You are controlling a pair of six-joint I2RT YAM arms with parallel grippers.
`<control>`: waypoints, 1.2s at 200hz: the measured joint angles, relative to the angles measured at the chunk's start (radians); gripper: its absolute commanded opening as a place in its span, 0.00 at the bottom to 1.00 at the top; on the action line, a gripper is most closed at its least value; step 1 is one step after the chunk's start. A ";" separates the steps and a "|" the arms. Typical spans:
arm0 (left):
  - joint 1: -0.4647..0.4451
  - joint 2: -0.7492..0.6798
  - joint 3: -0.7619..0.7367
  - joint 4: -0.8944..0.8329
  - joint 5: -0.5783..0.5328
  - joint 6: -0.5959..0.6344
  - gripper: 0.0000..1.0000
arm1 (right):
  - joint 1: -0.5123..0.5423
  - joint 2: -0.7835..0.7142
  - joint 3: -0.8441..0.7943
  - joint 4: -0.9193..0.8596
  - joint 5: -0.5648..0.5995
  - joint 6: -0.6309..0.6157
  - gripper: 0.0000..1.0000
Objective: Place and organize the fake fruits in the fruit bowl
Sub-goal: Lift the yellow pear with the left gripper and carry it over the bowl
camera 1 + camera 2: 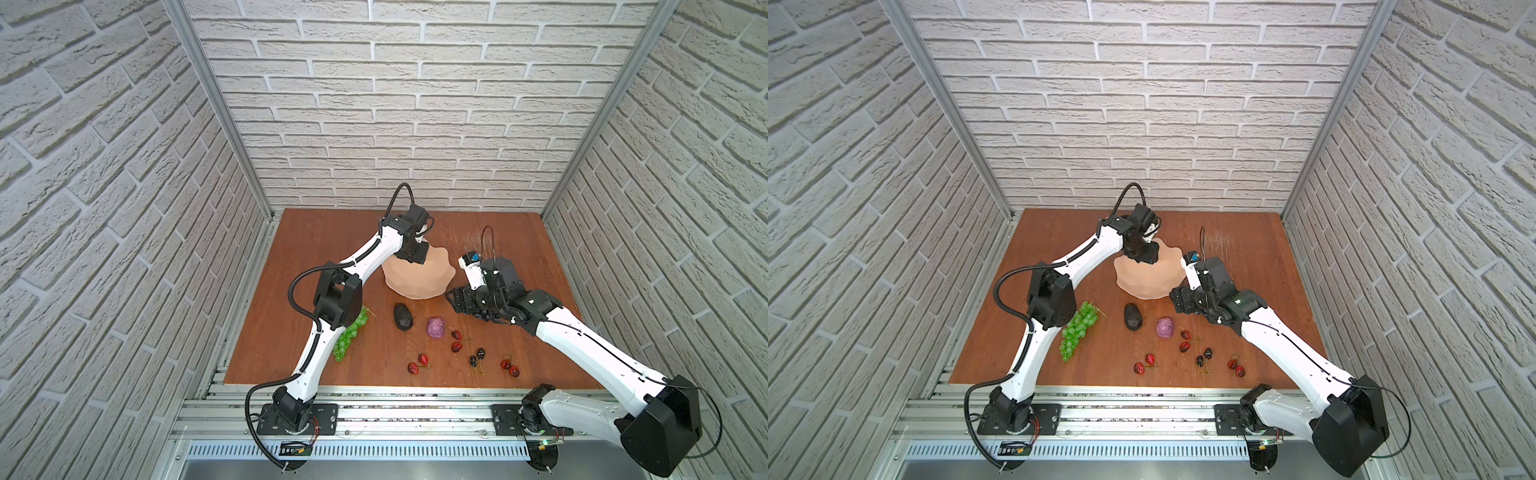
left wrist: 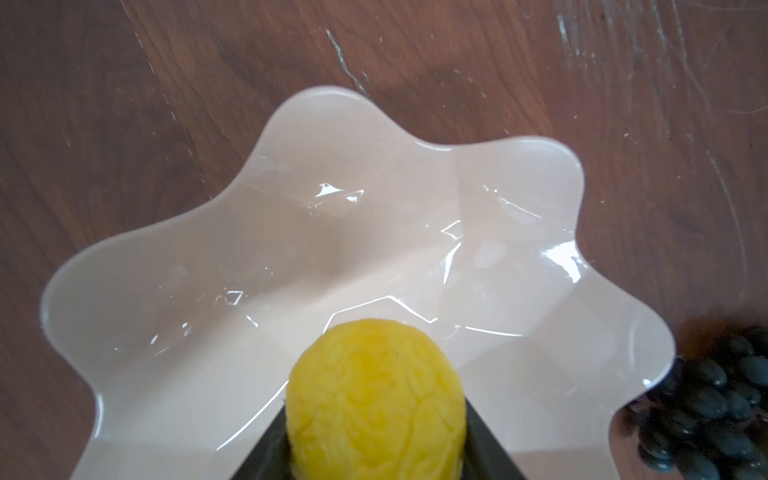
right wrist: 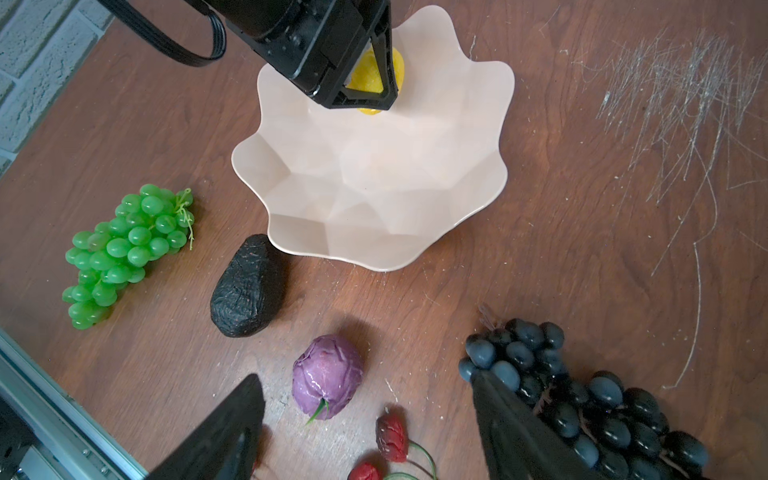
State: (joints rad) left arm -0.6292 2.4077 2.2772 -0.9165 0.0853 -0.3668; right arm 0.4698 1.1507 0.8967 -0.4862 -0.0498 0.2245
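My left gripper (image 2: 376, 436) is shut on the small yellow fruit (image 2: 374, 399) and holds it just above the inside of the pale peach fruit bowl (image 2: 374, 232), near the bowl's far left rim (image 1: 419, 286). My right gripper (image 3: 365, 380) stands open well above the table, at the bowl's near right. Nothing is between its fingers. The dark grape bunch (image 3: 582, 395) lies on the table below, beyond one finger. The purple fruit (image 3: 327, 376) and red cherries (image 3: 390, 432) lie on the wood below the gap. No fruit lies in the bowl.
Just in front of the bowl lies the avocado (image 1: 403, 316). The green grape bunch (image 1: 351, 336) rests beside the left arm's elbow. Several cherries (image 1: 457, 345) are scattered along the table's front. Brick walls enclose three sides.
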 measured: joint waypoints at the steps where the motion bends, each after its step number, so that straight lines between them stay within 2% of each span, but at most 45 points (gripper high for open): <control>1: 0.000 0.001 0.000 0.000 0.000 0.000 0.31 | 0.000 0.000 -0.001 -0.001 0.000 0.000 0.81; 61: 0.000 0.038 0.006 0.004 -0.003 0.000 0.32 | 0.000 0.010 -0.007 -0.004 -0.004 0.001 0.81; 114: 0.000 0.062 0.007 0.012 -0.007 -0.002 0.43 | 0.000 0.020 -0.007 -0.004 -0.009 0.001 0.81; 138: -0.002 0.064 0.007 0.016 -0.010 -0.002 0.44 | 0.000 0.020 -0.007 -0.005 -0.010 0.003 0.81; 156: -0.004 0.065 0.007 0.024 -0.010 -0.002 0.52 | 0.000 0.020 -0.007 -0.005 -0.011 0.004 0.81; 177: -0.006 0.066 0.007 0.034 -0.014 -0.003 0.53 | 0.000 0.020 -0.007 -0.005 -0.012 0.004 0.81; 213: -0.008 0.066 0.007 0.041 -0.019 -0.003 0.68 | 0.000 0.020 -0.007 -0.005 -0.014 0.004 0.83; 240: -0.011 0.066 0.007 0.050 -0.022 -0.002 0.74 | 0.000 0.020 -0.007 -0.006 -0.016 0.003 0.84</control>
State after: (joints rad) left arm -0.6399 2.4737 2.2841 -0.8665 0.0635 -0.3687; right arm 0.4698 1.1709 0.8894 -0.4919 -0.0654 0.2279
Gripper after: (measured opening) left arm 0.719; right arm 0.834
